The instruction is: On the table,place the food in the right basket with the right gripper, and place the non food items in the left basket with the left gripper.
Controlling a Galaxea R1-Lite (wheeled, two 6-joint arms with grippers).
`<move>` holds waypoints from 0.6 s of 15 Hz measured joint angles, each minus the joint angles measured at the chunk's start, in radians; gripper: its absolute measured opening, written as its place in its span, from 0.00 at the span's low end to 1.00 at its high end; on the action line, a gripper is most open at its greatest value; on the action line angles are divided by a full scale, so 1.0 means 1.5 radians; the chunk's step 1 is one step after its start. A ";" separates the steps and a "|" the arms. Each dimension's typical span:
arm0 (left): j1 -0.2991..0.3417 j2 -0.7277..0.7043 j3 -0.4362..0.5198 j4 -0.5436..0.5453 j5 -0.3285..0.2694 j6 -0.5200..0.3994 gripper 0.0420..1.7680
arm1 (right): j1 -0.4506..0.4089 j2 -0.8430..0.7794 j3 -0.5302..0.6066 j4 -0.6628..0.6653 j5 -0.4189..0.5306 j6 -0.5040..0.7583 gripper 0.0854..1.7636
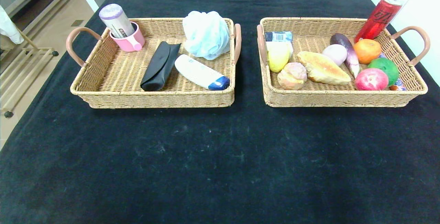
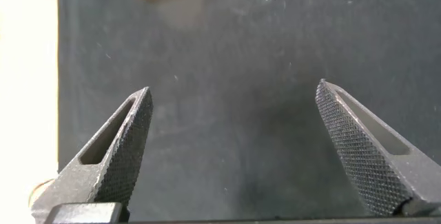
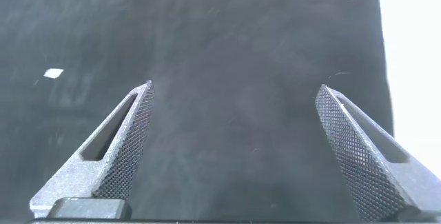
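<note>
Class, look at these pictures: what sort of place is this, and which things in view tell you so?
Probably an indoor lab or test bench: a table draped in black cloth, two wicker baskets of sorted props, and open grippers over the cloth.

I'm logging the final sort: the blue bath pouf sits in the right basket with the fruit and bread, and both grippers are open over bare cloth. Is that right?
Not quite. The head view shows the blue bath pouf in the left basket, beside the white bottle. The rest holds: fruit and bread fill the right basket, and the left gripper and right gripper are open over the black cloth.
</note>
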 joint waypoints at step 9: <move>0.000 0.000 0.335 -0.384 0.047 -0.037 0.97 | 0.006 -0.085 0.391 -0.427 0.001 0.017 0.96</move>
